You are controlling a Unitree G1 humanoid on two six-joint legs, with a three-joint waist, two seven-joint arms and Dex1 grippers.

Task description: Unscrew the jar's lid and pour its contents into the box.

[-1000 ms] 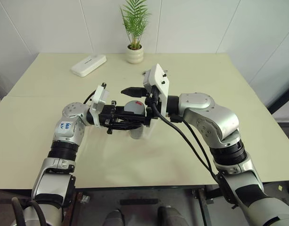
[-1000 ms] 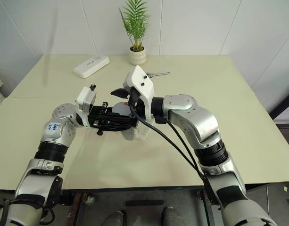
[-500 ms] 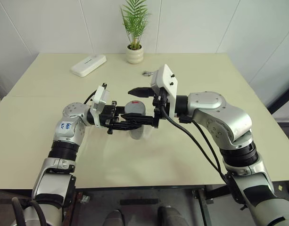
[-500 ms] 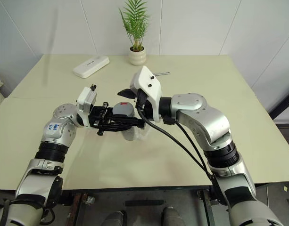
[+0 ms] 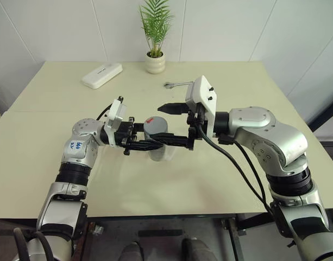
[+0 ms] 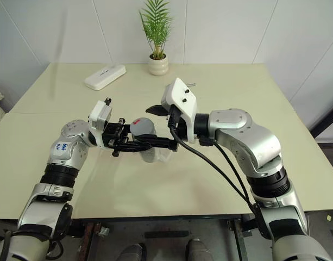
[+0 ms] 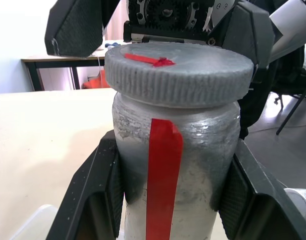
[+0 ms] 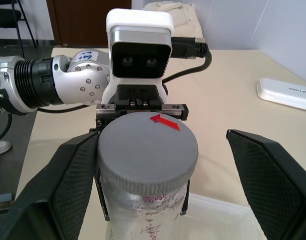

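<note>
The silvery-grey jar (image 7: 165, 170) with a red stripe hangs upright above the table, my left gripper (image 5: 149, 140) shut on its body. The grey lid (image 8: 148, 147) with a red mark sits on the jar. My right gripper (image 5: 163, 124) is open and level, pointing at the jar from the right. Its fingers (image 8: 68, 190) stand on either side of the lid, apart from it. The clear box (image 6: 165, 157) rests on the table right under the jar. The contents are hidden inside the jar.
At the back of the table stand a white plant pot (image 5: 155, 63) and a white oblong device (image 5: 102, 75). A small metal tool (image 5: 177, 84) lies behind my right gripper. The table's front edge (image 5: 155, 213) runs close below the arms.
My right gripper has drawn back to the right, away from the jar, still open, so more of the lid shows. The left gripper and jar have kept still.
</note>
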